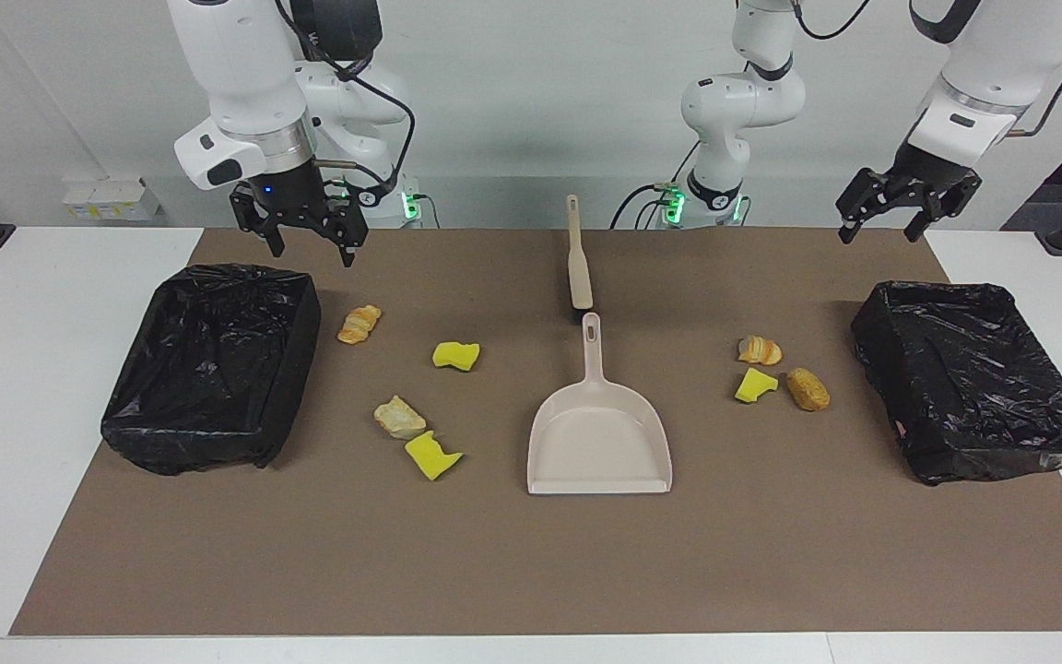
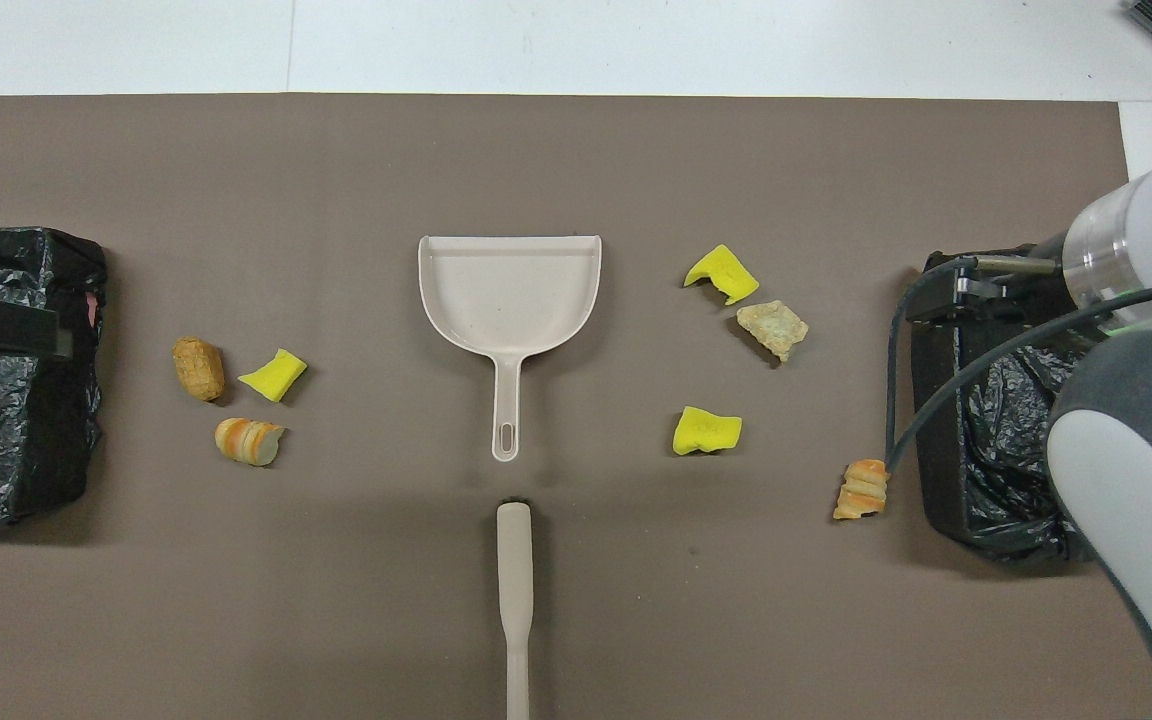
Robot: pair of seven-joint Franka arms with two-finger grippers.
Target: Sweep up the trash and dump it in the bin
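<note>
Nothing has been picked up yet; the job is judged to be at its very start. Seen across the table, the right gripper [image 1: 310,242] is held up with its claw spread wide, over the mat by one black bin [image 1: 213,364]. Four bits of trash [image 1: 399,417] lie near that bin. The dustpan [image 1: 599,443] and the brush [image 1: 578,267] are laid in the middle. Three more bits of trash lie near the other bin [image 1: 973,378]. The left gripper [image 1: 909,207] is held up empty, claw spread too. Next, the brush and dustpan must be grabbed.
</note>
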